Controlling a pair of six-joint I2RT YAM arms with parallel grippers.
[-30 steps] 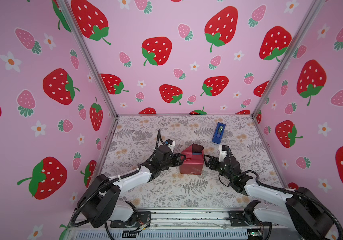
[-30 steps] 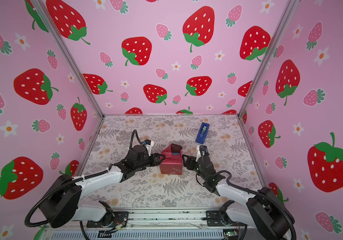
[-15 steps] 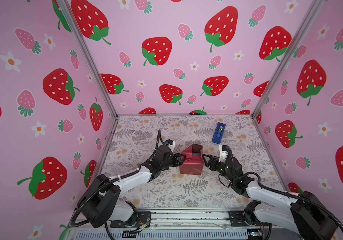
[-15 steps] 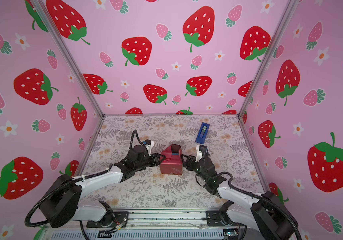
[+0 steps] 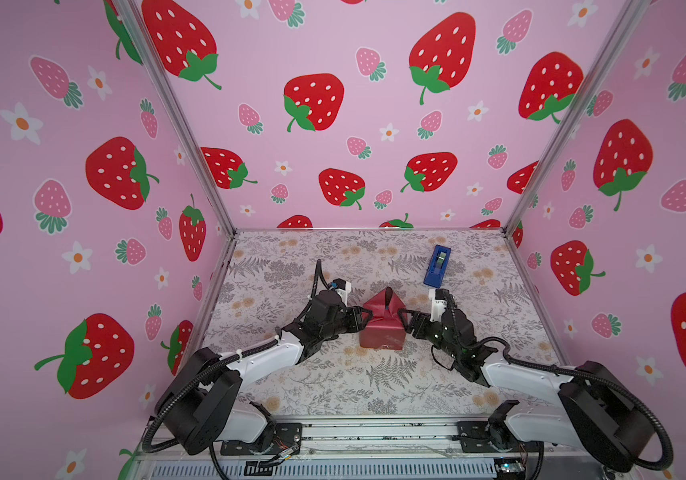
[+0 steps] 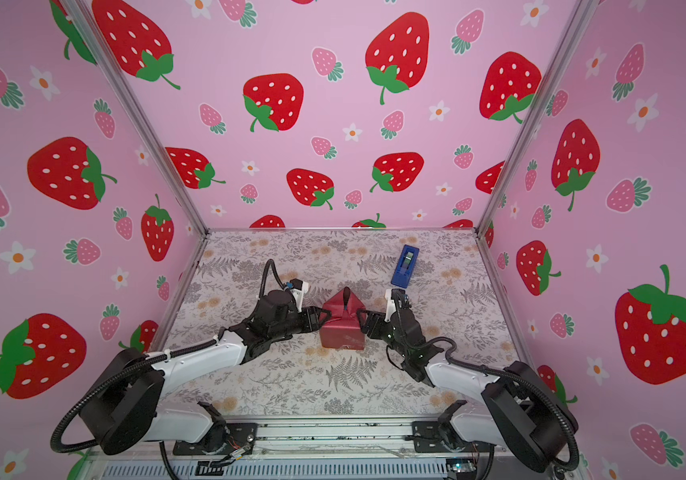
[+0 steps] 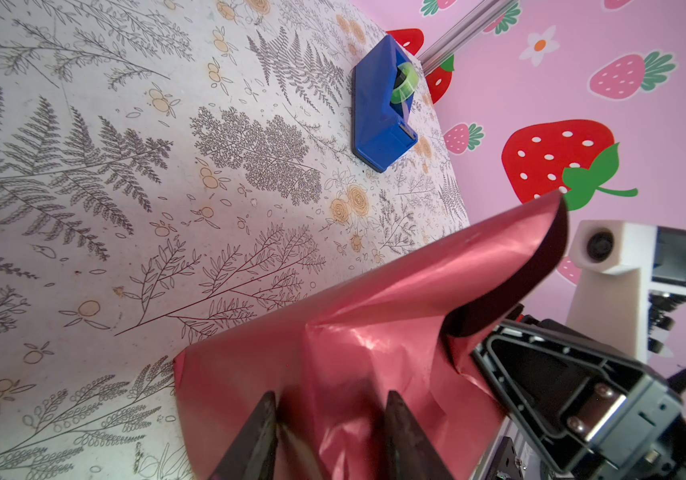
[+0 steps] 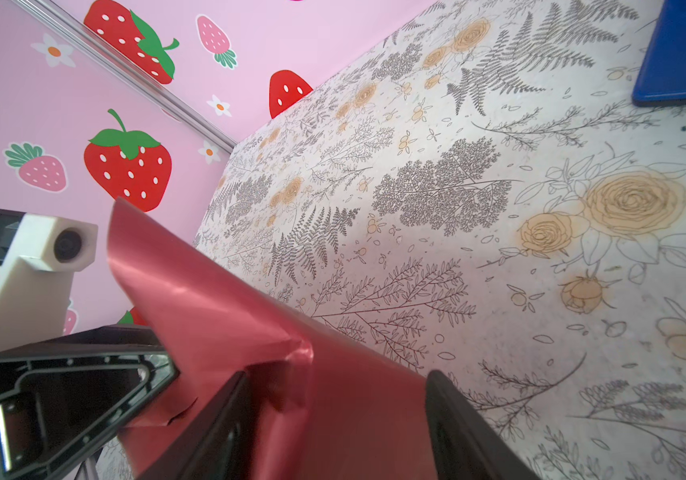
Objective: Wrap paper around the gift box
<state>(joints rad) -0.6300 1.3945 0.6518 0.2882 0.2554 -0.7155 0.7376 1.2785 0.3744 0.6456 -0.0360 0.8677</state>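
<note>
The maroon paper [image 5: 381, 332] [image 6: 341, 332] is folded round a cube-shaped parcel at the middle of the table; the gift box is hidden under it. A loose flap stands up in a peak at the parcel's back. My left gripper [image 5: 364, 316] [image 7: 329, 399] presses against the left end, its fingers apart with creased paper [image 7: 374, 345] between them. My right gripper [image 5: 404, 319] [image 8: 335, 378] is at the right end, its jaws wide astride the paper-covered end [image 8: 354, 399]. Neither gripper pinches the sheet.
A blue tape dispenser [image 5: 438, 266] [image 6: 405, 266] [image 7: 378, 116] with a green roll lies behind the parcel, to the right, near the back wall. Pink strawberry walls close the floral table [image 5: 374, 386] on three sides.
My right gripper has moved a little left, in against the parcel's right end. The left arm has stayed where it was.
</note>
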